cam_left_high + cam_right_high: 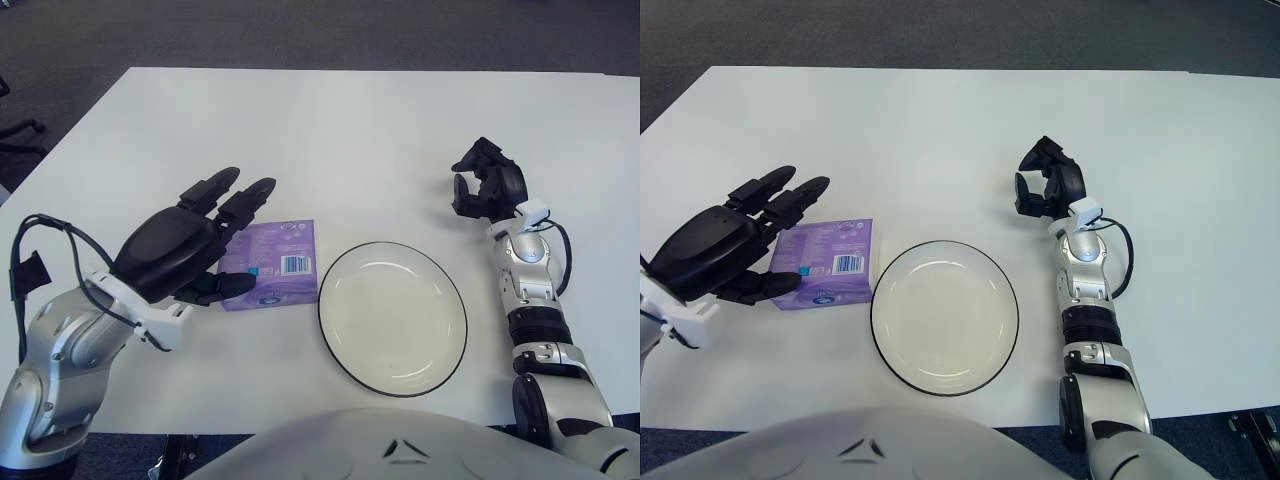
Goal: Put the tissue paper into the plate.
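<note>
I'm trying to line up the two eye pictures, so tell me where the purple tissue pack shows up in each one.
Left eye view: the tissue pack lies left of centre, its left part covered by the left hand.
Right eye view: the tissue pack shows further left in the picture, again partly under the left hand.
Shared landmark: the plate, just right of the pack in both.
</note>
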Tool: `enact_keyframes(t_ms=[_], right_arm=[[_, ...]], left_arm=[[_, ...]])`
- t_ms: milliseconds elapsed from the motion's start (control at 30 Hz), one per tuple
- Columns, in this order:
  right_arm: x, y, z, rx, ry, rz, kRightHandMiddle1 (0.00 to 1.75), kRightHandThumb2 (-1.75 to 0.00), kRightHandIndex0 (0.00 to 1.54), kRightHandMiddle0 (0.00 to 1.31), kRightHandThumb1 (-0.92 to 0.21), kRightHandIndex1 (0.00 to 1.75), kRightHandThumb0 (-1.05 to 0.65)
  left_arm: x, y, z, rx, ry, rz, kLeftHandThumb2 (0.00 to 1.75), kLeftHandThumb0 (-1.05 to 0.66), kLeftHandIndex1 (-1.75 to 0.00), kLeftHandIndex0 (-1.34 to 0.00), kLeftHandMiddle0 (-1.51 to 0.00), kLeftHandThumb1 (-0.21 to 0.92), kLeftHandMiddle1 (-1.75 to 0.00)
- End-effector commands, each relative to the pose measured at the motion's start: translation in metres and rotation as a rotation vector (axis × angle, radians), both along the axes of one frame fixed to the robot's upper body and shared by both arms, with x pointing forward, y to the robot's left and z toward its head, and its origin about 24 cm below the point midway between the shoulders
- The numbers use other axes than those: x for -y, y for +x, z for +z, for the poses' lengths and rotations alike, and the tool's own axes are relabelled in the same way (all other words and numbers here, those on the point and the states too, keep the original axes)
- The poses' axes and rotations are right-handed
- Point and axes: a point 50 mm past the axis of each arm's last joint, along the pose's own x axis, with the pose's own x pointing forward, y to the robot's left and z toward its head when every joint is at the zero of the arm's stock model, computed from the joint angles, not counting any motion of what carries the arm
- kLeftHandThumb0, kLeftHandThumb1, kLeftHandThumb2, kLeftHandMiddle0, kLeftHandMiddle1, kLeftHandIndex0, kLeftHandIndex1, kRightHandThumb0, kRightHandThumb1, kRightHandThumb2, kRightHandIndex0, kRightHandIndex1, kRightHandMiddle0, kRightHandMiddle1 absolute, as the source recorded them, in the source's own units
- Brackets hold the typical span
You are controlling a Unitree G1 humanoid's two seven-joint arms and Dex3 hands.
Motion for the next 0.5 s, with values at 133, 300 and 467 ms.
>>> enact_keyframes(t_ms=[133, 300, 467], right_arm=[[-0.003, -0.04, -0.072, -0.253, 0.069, -0.04, 1.75, -1.2, 1.29, 0.54, -0.41, 1.75, -0.45], [-0.003, -0.04, -0.072, -0.253, 0.069, -0.041, 1.75, -1.21, 1.29, 0.55, -0.4, 1.75, -0.45], [-0.002, -0.04, -0.072, -0.256, 0.069, -0.042, 1.75, -1.21, 1.29, 0.55, -0.4, 1.75, -0.45]], left_arm=[[0.009, 0.007, -0.003, -0.003, 0.041, -0.017, 0.73, -1.05, 0.0, 0.0, 0.0, 0.92, 0.0], [0.014, 0.009, -0.006, -0.027, 0.032, -0.02, 0.68, -1.05, 0.0, 0.0, 0.0, 0.92, 0.0], [0.021, 0.011, -0.011, -0.045, 0.028, -0.028, 0.71, -1.05, 0.0, 0.0, 0.0, 0.92, 0.0]])
